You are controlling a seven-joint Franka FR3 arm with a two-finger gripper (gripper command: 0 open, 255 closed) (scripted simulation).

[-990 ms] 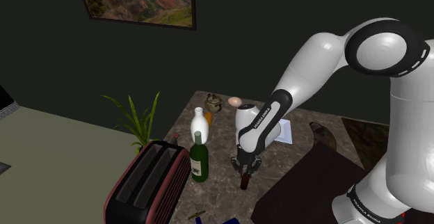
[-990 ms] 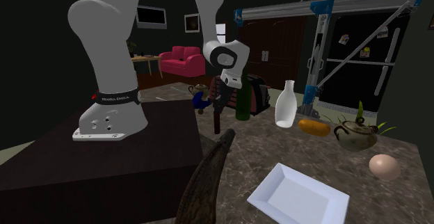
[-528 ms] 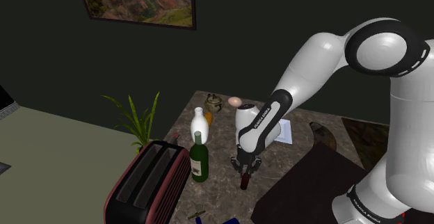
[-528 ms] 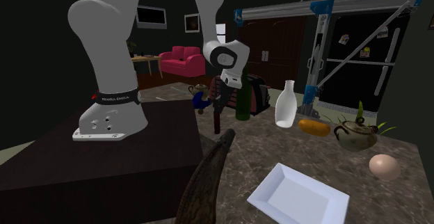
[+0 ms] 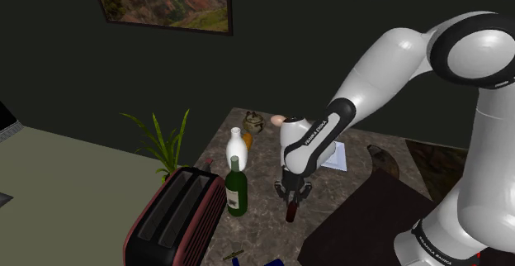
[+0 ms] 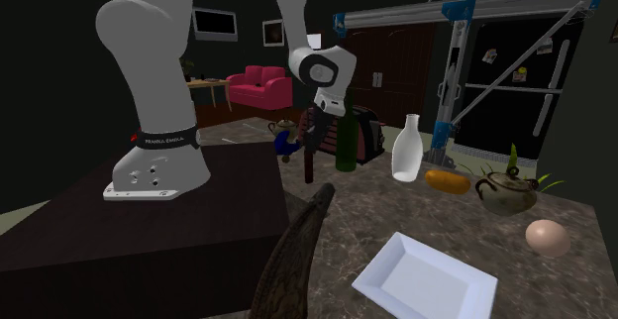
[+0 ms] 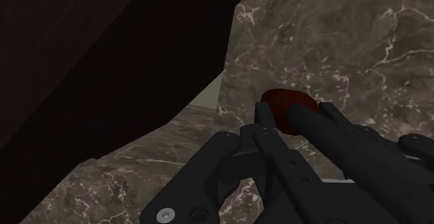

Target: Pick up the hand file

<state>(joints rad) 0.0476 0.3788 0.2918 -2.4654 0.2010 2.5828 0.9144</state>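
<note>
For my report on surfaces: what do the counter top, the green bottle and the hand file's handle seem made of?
The counter top looks like stone, perhaps marble: brown with pale veins. The green bottle is probably glass: dark, with a pale label. The handle of the hand file is dark red and smooth; wood or plastic, I cannot tell.
</note>
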